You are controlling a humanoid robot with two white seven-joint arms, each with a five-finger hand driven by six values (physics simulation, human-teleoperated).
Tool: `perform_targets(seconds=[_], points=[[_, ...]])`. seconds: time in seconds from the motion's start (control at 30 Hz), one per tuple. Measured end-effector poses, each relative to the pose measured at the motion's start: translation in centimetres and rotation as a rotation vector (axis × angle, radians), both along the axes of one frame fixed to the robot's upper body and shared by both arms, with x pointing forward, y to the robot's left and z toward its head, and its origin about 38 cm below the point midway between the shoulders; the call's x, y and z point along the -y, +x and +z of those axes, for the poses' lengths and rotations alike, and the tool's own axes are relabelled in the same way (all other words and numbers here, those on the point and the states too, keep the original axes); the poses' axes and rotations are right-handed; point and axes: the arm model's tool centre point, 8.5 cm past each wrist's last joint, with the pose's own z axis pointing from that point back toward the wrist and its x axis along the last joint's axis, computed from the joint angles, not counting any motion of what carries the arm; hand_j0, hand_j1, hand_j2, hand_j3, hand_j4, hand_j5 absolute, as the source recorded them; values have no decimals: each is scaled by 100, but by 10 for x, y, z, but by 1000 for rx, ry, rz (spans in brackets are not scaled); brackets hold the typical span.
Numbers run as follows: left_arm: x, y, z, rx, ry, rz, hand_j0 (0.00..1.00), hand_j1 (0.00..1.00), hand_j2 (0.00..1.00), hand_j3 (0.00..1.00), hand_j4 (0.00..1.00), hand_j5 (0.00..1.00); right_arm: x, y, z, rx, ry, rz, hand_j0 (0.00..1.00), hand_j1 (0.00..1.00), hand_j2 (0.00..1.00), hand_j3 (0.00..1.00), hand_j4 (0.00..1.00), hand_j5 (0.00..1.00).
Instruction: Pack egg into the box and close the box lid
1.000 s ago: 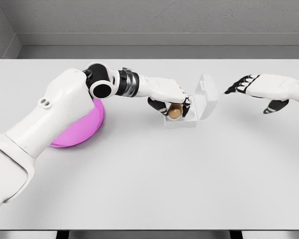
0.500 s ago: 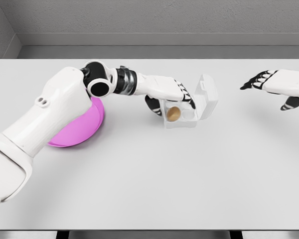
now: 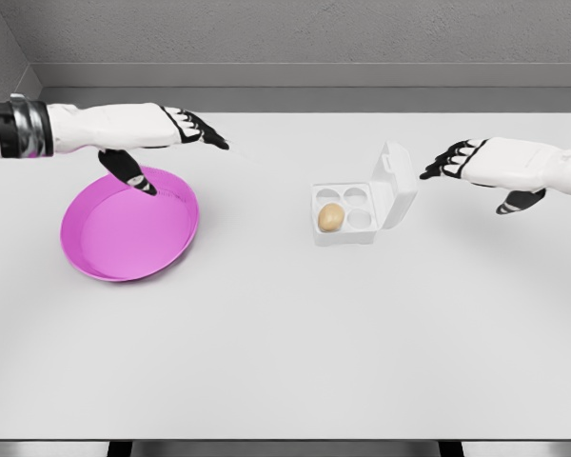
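egg (image 3: pixel 330 217) sits in the open box (image 3: pixel 347 228), lid (image 3: pixel 397 183) upright just beyond the right hand (image 3: pixel 485 167) fingertips; left hand (image 3: pixel 138 133) spread above pink plate (image 3: pixel 124 238).

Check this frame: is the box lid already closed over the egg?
No. The lid stands upright at the right side of the box, and the egg sits exposed in one compartment.

Setting: simulated test bench, not a lived-in room; plain white table (image 3: pixel 285 362) with uniform rendered surface; bare grey walls (image 3: pixel 314 29) behind; no furnishings; flat, even lighting throughout.
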Motion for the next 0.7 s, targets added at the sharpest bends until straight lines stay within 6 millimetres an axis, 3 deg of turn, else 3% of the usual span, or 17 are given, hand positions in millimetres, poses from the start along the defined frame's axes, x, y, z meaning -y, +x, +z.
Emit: perform_targets(seconds=[0.17,0.3,0.53,0.7], points=[[-43,-7,8,0,23,78,100,100,100,100,100,100,-20,-6,-2,1,-2,60,100,100,100,100,100,100],[-64,-9,16,9,35,121,100,100,100,100,100,100,-33,-11,-1,8,0,103,100,100,100,100,100,100],[-71,-10,18,10,39,138,100,100,100,100,100,100,-72,-15,1,29,49,194,100,100,100,100,100,100],[-72,-10,18,11,40,139,100,100,100,100,100,100,-85,-18,-3,22,58,225,100,100,100,100,100,100]])
